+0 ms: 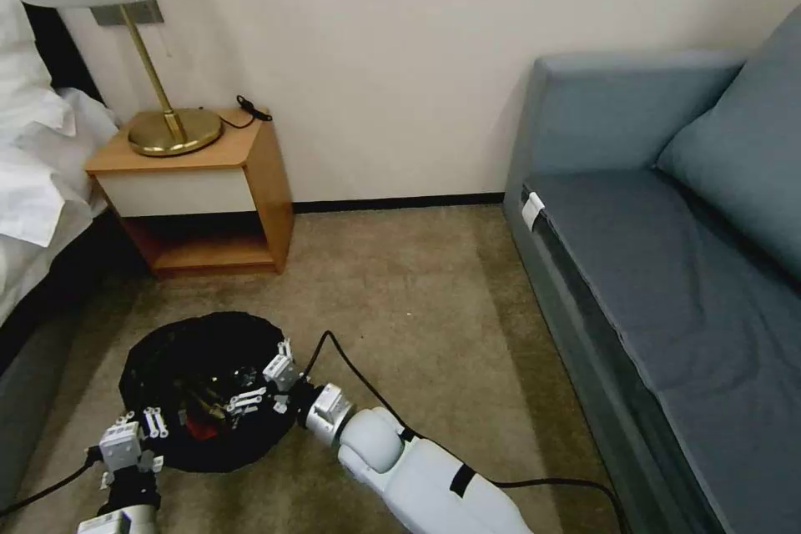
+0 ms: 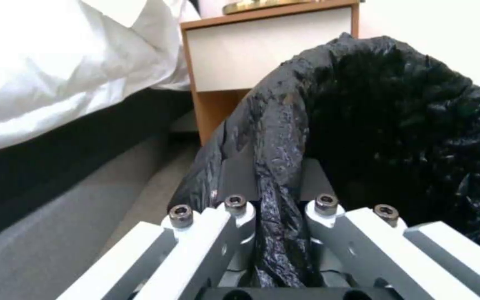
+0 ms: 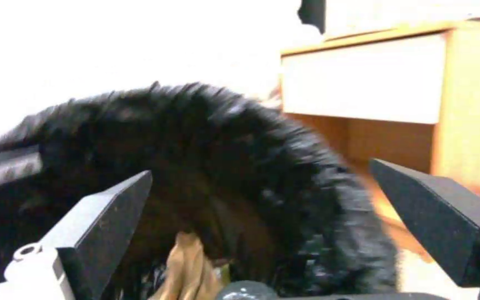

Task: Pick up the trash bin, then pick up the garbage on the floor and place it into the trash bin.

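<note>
1. The place is a bedroom, most likely a hotel room.
2. A bed (image 1: 33, 183) with white linen stands at the left edge.
3. A wooden nightstand (image 1: 200, 192) beside it carries a brass lamp (image 1: 167, 113) with a pale shade.
4. A blue-grey sofa (image 1: 667, 267) lines the right side.
5. Beige carpet (image 1: 417, 309) covers the floor, meeting a plain cream wall (image 1: 392, 58) at a dark baseboard.

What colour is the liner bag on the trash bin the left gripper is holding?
Black, crinkly and glossy; the trash bin liner shows best in the left wrist view, pinched by the left gripper.

The trash bin (image 3: 206, 166) is blurred in the right wrist view; garbage (image 1: 219, 405) inside is mostly hidden by the black liner.
</note>
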Motion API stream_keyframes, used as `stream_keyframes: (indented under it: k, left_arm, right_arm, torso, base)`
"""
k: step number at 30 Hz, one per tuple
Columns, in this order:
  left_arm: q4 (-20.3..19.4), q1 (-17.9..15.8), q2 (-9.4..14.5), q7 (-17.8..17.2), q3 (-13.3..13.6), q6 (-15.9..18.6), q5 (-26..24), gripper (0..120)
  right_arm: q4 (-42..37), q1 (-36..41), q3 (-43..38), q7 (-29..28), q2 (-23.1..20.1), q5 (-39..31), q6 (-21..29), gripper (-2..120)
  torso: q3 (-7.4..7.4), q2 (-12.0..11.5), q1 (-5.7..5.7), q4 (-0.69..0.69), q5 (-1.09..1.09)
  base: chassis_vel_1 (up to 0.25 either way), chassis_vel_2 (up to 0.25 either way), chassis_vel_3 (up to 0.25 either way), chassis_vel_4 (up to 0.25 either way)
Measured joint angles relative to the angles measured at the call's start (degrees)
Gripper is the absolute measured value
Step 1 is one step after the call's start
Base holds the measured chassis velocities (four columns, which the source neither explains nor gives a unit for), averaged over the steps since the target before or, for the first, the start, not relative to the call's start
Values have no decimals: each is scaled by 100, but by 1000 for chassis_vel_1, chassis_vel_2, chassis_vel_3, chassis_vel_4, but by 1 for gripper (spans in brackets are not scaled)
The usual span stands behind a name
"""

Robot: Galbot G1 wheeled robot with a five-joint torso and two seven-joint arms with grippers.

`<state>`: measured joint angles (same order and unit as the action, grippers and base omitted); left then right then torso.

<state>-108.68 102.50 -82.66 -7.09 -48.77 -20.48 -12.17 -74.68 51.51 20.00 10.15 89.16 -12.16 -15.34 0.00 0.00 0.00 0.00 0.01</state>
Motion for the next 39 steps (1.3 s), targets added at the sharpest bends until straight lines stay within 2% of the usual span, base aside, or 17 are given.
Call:
stream_keyframes:
  k: [3, 6, 8, 10, 11, 15, 17, 19, 21, 22, 26, 27, 31, 35, 37, 39]
  left_arm:
    - [-25, -23, 2, -19, 2, 50, -141, 6]
    - [-98, -83, 51, -107, 2, 207, -633, 6]
    - [-112, -93, 56, -127, 2, 240, -733, 6]
    - [-213, -158, 79, -263, 2, 440, -1454, 6]
    - [-213, -158, 79, -263, 2, 440, -1454, 6]
    - [-315, -244, 59, -557, 2, 670, -2380, 6]
    - [-316, -249, 55, -582, 2, 681, -2427, 6]
    - [-342, -281, 28, -823, 0, 769, -2908, 6]
    - [-359, -287, 20, -900, -4, 809, -3051, 6]
    - [-406, -296, -7, -1069, -20, 925, -3340, 6]
    - [-441, -358, -76, -1279, -59, 1115, -3971, 6]
    - [-441, -358, -76, -1279, -59, 1115, -3971, 6]
    - [-372, -419, -101, -1308, -51, 1231, -4489, 6]
    - [-262, -459, -104, -1300, -51, 1233, -4571, 6]
    - [-31, -512, -85, -1263, -55, 1233, -4606, 6]
    - [-13, -513, -86, -1259, -55, 1228, -4580, 14]
  right_arm:
    - [-304, 91, -209, 3, -115, -151, 107, 100]
    - [-686, 178, -527, -7, -356, -380, 229, 100]
    - [-729, 194, -585, -12, -397, -407, 240, 100]
    - [-835, 283, -845, -15, -574, -457, 251, 100]
    - [-835, 283, -845, -15, -574, -457, 251, 100]
    - [-874, 387, -1145, -7, -721, -476, 219, 100]
    - [-874, 395, -1164, -5, -728, -475, 215, 100]
    - [-871, 440, -1244, 15, -751, -464, 193, 100]
    - [-865, 445, -1254, 22, -751, -457, 186, 100]
    - [-840, 457, -1273, 42, -747, -435, 172, 100]
    - [-808, 466, -1272, 74, -677, -423, 164, 100]
    - [-808, 466, -1272, 74, -677, -423, 164, 100]
    - [-871, 441, -1215, 72, -616, -447, 213, 100]
    - [-892, 434, -1212, 71, -608, -450, 224, 100]
    - [-914, 481, -1221, 89, -663, -444, 222, 100]
    - [-930, 504, -1227, 111, -681, -440, 216, 100]
  torso:
    - [0, 0, 0, 0, 0]
    - [0, 0, 0, 0, 0]
    - [0, 0, 0, 0, 0]
    - [0, 0, 0, 0, 0]
    - [0, 0, 0, 0, 0]
    - [0, 0, 0, -1, 1]
    - [0, 0, 1, -1, 1]
    - [0, 0, 1, 0, 1]
    - [0, 0, 0, 0, 1]
    - [0, 0, 0, 0, 1]
    - [0, 0, 1, 0, 0]
    - [0, 0, 1, 0, 0]
    - [0, 0, 0, 0, 0]
    - [0, 0, 0, 0, 0]
    - [0, 0, 0, 0, -1]
    - [0, 0, 0, 0, 0]
  base:
    - [0, 0, 0, 0]
    - [0, 0, 0, 0]
    - [0, 0, 0, 0]
    - [0, 0, 0, 0]
    - [0, 0, 0, 0]
    - [0, 0, 0, 0]
    - [0, 0, 0, 0]
    - [0, 0, 0, 0]
    - [0, 0, 0, 0]
    - [0, 0, 0, 0]
    - [0, 0, 0, 0]
    - [0, 0, 0, 0]
    - [0, 0, 0, 0]
    - [0, 0, 0, 0]
    - [0, 0, 0, 0]
    - [0, 0, 0, 0]
